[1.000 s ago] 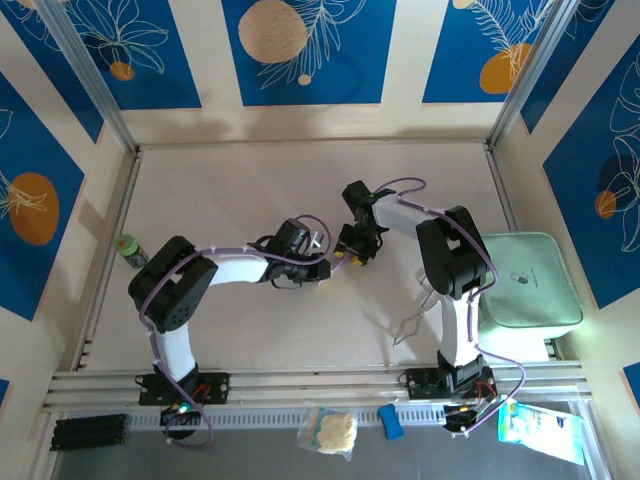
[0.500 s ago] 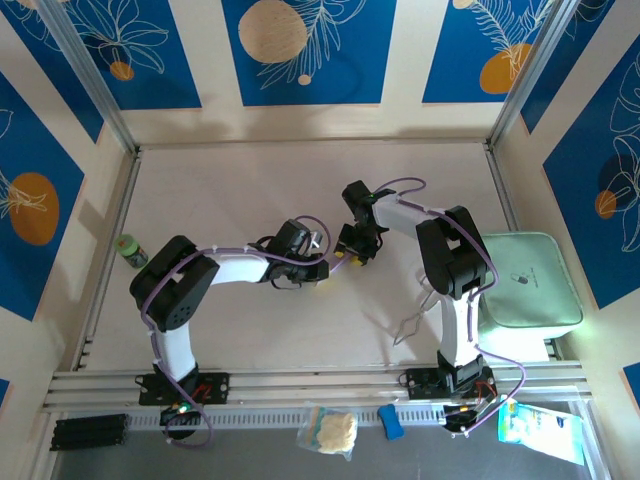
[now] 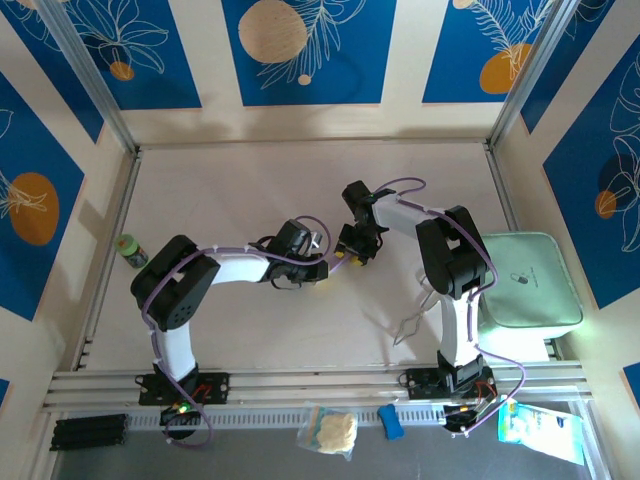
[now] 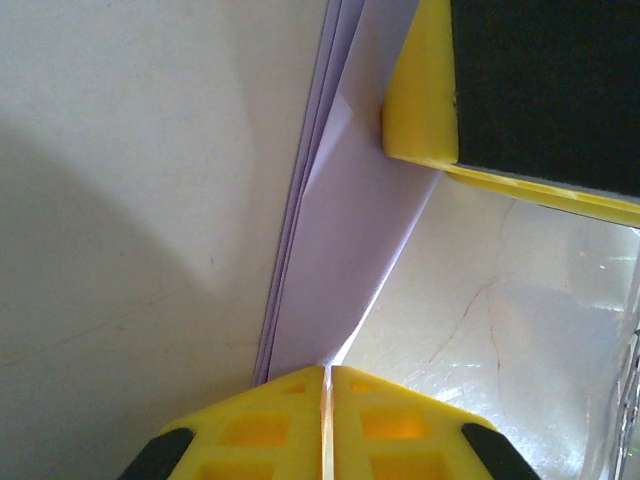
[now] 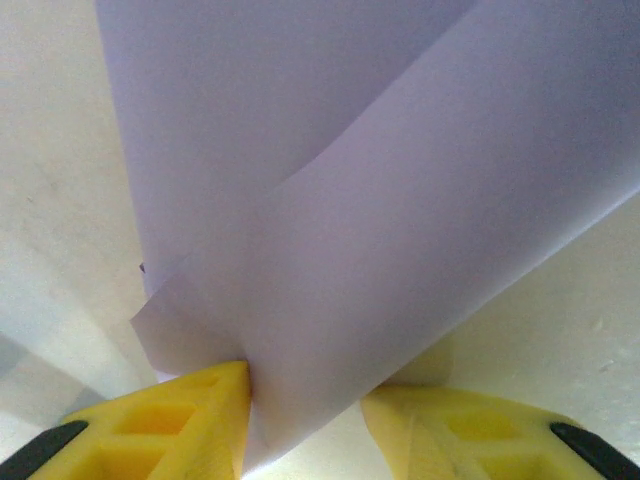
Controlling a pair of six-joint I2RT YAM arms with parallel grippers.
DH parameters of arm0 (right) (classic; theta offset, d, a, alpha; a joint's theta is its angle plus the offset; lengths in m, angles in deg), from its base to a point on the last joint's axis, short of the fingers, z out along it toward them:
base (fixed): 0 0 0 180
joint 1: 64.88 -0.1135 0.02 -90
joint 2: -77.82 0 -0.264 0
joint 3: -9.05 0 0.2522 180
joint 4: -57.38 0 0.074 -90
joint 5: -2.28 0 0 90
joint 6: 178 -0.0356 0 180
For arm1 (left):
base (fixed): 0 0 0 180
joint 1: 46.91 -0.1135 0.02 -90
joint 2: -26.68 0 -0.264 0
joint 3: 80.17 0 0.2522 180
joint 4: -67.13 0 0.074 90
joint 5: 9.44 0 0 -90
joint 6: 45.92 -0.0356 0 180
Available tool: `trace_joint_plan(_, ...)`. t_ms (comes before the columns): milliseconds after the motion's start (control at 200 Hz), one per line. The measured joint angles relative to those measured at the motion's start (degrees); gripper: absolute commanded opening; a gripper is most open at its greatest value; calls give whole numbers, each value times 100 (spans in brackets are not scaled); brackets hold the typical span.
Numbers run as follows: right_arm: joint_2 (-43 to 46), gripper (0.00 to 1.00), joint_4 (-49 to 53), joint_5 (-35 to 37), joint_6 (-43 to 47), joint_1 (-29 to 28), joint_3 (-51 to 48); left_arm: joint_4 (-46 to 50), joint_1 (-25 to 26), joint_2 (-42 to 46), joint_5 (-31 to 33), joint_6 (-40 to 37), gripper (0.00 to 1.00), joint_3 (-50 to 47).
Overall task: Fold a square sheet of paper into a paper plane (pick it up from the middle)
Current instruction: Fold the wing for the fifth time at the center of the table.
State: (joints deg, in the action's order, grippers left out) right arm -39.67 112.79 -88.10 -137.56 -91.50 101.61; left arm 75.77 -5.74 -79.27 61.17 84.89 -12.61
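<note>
Paper sheet [image 4: 340,250], folded narrow, runs lengthwise from left gripper [image 4: 325,373] to right gripper [image 5: 303,385].

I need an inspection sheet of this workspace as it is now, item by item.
Surface: pale table, no spill seen.
Job's things: lavender paper, folded, between the two grippers.
Clutter: green bottle at left edge; mint tray at right; bent wire beside right arm; bag, blue block, packet by the front rail.
Grippers: left gripper jaws shut on the paper; right gripper jaws apart, paper between them.
Cables: purple cables along both arms.
Surroundings: blue leaf-print wall panels.
</note>
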Motion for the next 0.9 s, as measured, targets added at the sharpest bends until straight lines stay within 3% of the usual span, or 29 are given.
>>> trace_joint_plan(900,-4,42,0,0,0,0,0,66,0,105,-68,-39,14,85)
